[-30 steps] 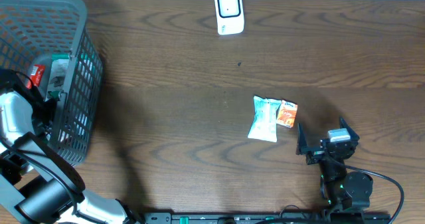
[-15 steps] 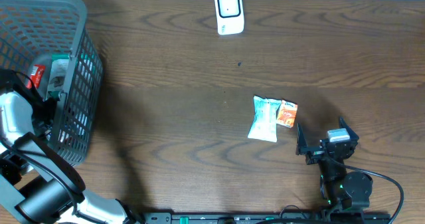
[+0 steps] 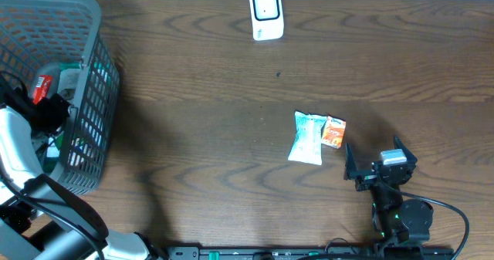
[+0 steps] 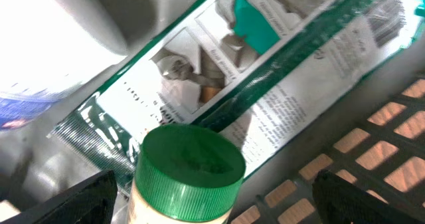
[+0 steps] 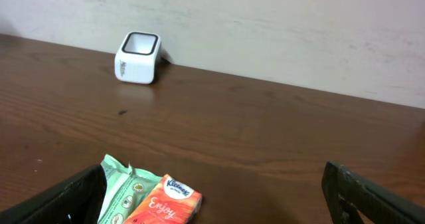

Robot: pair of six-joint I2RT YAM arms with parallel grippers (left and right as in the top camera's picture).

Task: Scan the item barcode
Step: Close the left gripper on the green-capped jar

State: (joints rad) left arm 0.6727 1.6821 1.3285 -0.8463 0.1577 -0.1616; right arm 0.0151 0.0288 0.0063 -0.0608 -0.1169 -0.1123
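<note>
Down in the basket (image 3: 94,30) at the left, the left fingers (image 4: 372,199) stand wide either side of a green-capped bottle (image 4: 189,161), gripping nothing. By the near right edge of the table (image 3: 193,98), the right fingers (image 5: 60,199) gape too, beside a green pack (image 3: 307,138) and an orange pack (image 3: 333,132). Nothing is at the far scanner (image 3: 265,13), so picking and scanning seem to remain.

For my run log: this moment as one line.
left gripper open above green-capped bottle in basket | right gripper open, empty, near tissue pack | scanner: nothing in front

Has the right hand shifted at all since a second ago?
No. The right hand sits in the same spot, just right of the orange tissue pack, which has not moved either.
</note>
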